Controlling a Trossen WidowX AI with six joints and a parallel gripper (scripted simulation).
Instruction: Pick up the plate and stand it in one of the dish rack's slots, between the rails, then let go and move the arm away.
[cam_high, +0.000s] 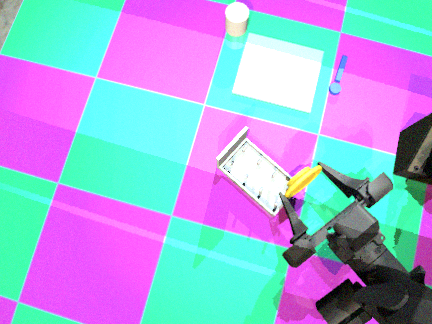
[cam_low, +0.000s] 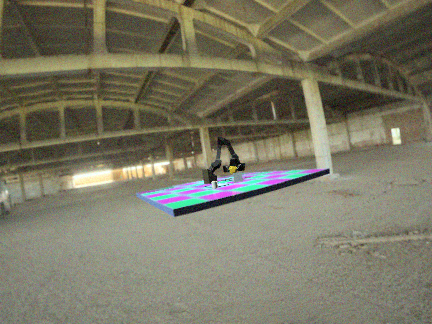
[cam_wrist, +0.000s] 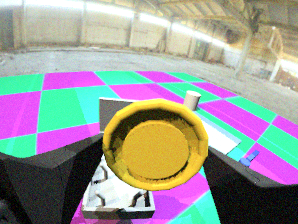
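The hand (cam_high: 300, 181) (cam_wrist: 154, 145) is grasping the plate (cam_high: 304, 181) (cam_low: 232, 169) (cam_wrist: 156, 150). Its 2 fingers are wide apart, with 1 on each side of the yellow plate. The plate is up on its edge, not lying flat. In the wrist view its round face is turned to the camera, and I can see the rim going all the way around.

The rack (cam_high: 273, 214) (cam_wrist: 118, 212) is just ahead of the hand. From the top, the plate is at the end of the rack that is nearest to the arm (cam_high: 395, 285) (cam_low: 220, 150). I cannot tell if the plate touches the rack, and it is not down between the rails. The rack is a long, pale tray with small dark bits inside. At its far end from the hand, 1 tall gray board (cam_high: 233, 147) (cam_wrist: 113, 115) stands up.

In the wrist view, a white mat (cam_high: 279, 73) (cam_wrist: 222, 136) lies past the hand, off to the right side. It is flat and has 4 corners. The pale cup (cam_high: 236, 20) (cam_wrist: 192, 100) (cam_low: 214, 184) stands upright beyond the mat, well apart from the hand. The blue spoon (cam_high: 338, 76) (cam_wrist: 249, 158) lies beside the mat, on the right of the hand in the wrist view.

All of these things are on the table (cam_high: 120, 200) (cam_low: 200, 199) (cam_wrist: 65, 107), which has pink and green squares. The arm reaches over it, bent high, and ends at the hand.
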